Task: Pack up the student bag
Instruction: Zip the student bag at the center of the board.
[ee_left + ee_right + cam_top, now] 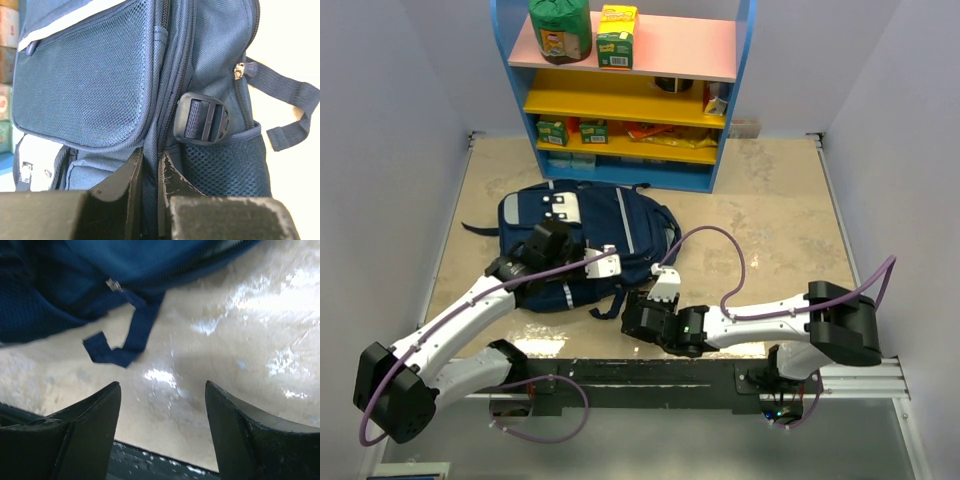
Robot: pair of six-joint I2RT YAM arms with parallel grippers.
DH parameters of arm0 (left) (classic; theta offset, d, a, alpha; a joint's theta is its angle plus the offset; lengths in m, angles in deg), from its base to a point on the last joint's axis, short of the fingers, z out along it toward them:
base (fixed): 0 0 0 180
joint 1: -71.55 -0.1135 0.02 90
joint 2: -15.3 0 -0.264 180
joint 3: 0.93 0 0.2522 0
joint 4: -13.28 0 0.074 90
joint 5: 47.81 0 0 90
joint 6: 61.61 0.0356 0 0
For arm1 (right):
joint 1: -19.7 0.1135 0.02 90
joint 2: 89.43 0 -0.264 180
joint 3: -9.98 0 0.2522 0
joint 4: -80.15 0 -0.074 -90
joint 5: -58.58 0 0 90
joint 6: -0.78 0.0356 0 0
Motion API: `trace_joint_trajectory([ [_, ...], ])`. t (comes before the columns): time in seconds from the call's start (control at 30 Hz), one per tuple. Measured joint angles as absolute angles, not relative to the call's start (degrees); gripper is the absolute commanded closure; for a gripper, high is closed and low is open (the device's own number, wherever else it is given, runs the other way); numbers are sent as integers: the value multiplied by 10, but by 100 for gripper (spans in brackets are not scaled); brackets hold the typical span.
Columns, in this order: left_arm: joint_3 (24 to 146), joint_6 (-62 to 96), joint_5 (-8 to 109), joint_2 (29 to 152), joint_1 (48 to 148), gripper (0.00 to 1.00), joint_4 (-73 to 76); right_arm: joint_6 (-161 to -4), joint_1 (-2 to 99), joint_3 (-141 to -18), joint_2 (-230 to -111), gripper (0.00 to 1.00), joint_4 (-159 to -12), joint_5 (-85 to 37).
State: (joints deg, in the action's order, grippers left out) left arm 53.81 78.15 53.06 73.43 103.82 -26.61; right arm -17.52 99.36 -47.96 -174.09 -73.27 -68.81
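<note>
The student bag (pixel 610 235) is a navy blue backpack lying flat on the beige table, in front of the shelf. My left gripper (pixel 608 263) is at the bag's near right side and is shut on a fold of its blue fabric (pixel 150 170) beside the zipper. A black buckle (pixel 202 120) and a mesh side pocket (pixel 225 165) sit just right of my fingers. My right gripper (pixel 663 288) is open and empty over bare table near the bag's lower right corner. In the right wrist view the bag (pixel 125 270) and a loose strap end (pixel 120 342) lie ahead of my open fingers.
A blue shelf unit (pixel 625 90) with pink and yellow boards stands at the back. It holds a green pack (pixel 560 28), a yellow-green box (pixel 617 35) and several small items. A black rail (pixel 650 375) runs along the table's near edge. White walls close in both sides.
</note>
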Motion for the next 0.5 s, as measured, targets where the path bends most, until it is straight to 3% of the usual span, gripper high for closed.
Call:
trace_joint_trajectory([
  [0.1,557,769,538,736,1038,97,-293,-178,994,-496,-1746,32,-731,-724],
  [0.27,582,750,547,737,1037,95,-333,-241,995,-541,-1779,45,-744,-775],
  [0.5,594,739,557,737,1035,94,-361,-341,995,-580,-1856,45,-785,-812],
])
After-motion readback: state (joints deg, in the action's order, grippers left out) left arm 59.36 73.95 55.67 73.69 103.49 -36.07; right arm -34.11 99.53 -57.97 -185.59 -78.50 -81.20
